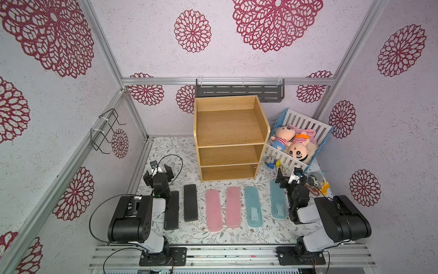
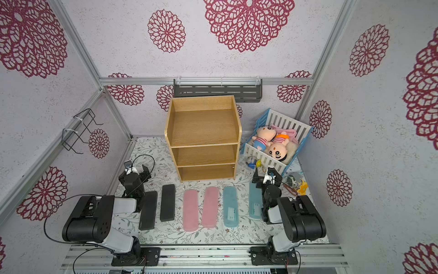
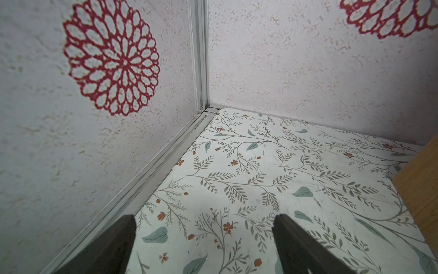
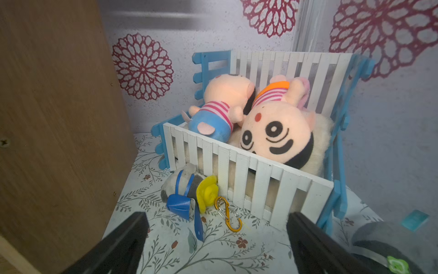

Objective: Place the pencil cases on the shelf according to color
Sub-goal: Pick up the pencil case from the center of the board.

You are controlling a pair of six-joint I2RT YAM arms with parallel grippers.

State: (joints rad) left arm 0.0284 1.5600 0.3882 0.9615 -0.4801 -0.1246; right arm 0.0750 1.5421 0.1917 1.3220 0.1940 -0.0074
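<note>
Six pencil cases [image 1: 213,210] are laid side by side on the table [image 1: 237,234] before the shelf [image 1: 231,144], long axes pointed at its open front. The right gripper [image 4: 216,214], spread wide and empty, is held at the far end of the outermost blue case [image 1: 277,201]. The left gripper [image 3: 205,218], equally wide and empty, is held just beyond the outermost black case [image 1: 171,214].

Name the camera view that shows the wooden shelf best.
A top view. In both top views the shelf stands whole, with all three tiers and the open front visible. The right wrist view catches only one side panel, close up. The left wrist view shows just a sliver of wood at the picture's edge.
</note>
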